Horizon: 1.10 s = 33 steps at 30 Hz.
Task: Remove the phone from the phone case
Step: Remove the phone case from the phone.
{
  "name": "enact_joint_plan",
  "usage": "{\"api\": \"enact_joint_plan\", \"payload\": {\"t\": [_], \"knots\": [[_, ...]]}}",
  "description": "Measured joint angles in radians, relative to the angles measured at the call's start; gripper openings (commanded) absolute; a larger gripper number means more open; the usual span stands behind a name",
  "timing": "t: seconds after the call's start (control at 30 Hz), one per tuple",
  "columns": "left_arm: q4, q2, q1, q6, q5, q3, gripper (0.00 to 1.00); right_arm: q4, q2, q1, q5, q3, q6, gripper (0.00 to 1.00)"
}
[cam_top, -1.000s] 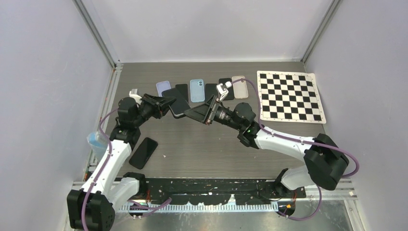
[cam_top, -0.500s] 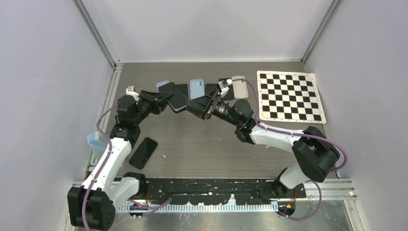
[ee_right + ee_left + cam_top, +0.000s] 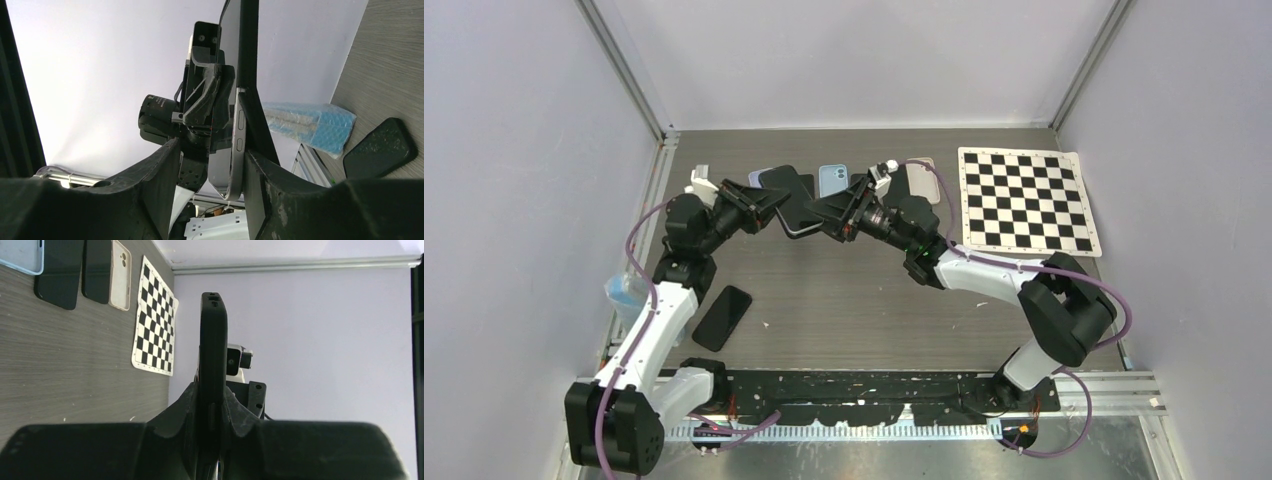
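Observation:
A black phone case (image 3: 786, 196) with the phone in it is held roughly flat above the table's back middle. My left gripper (image 3: 759, 205) is shut on its left end; in the left wrist view the case (image 3: 213, 340) stands edge-on, pinched at the gripper (image 3: 212, 410). My right gripper (image 3: 829, 215) straddles the right end with its jaws open. In the right wrist view the silver-edged phone (image 3: 234, 140) lies against one finger (image 3: 260, 170), with a gap to the other. The phone's near end stands slightly away from the black case (image 3: 248, 60).
A row of phones and cases lies at the back: a blue case (image 3: 832, 178), a beige case (image 3: 924, 180) and dark ones. A black phone (image 3: 722, 317) lies at the front left by a blue bubble-wrap packet (image 3: 624, 298). A checkerboard (image 3: 1027, 200) is at the right.
Both grippers and the cased phone have shifted slightly toward the back. The right gripper has moved in over the phone's right end.

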Motion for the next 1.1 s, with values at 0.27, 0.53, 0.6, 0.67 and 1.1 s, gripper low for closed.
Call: {"api": "enact_joint_plan", "payload": {"t": [0.27,0.53,0.6,0.67,1.1], "knots": [[0.026,0.000,0.001,0.083,0.038,0.011,0.00,-0.002,0.001,-0.001,-0.024,0.003,-0.019,0.35],[0.062,0.003,0.002,0.132,0.081,0.035,0.53,-0.006,0.000,-0.011,-0.095,0.026,-0.048,0.01],[0.058,0.001,-0.002,0.171,0.132,0.053,0.73,-0.006,-0.001,-0.015,-0.094,0.032,-0.058,0.01],[0.024,-0.016,-0.014,0.236,0.164,0.072,0.86,-0.006,-0.001,-0.017,-0.085,0.025,-0.052,0.01],[-0.068,-0.135,-0.023,0.481,0.246,0.051,0.79,0.091,-0.014,-0.119,0.006,-0.077,0.142,0.01]]}}
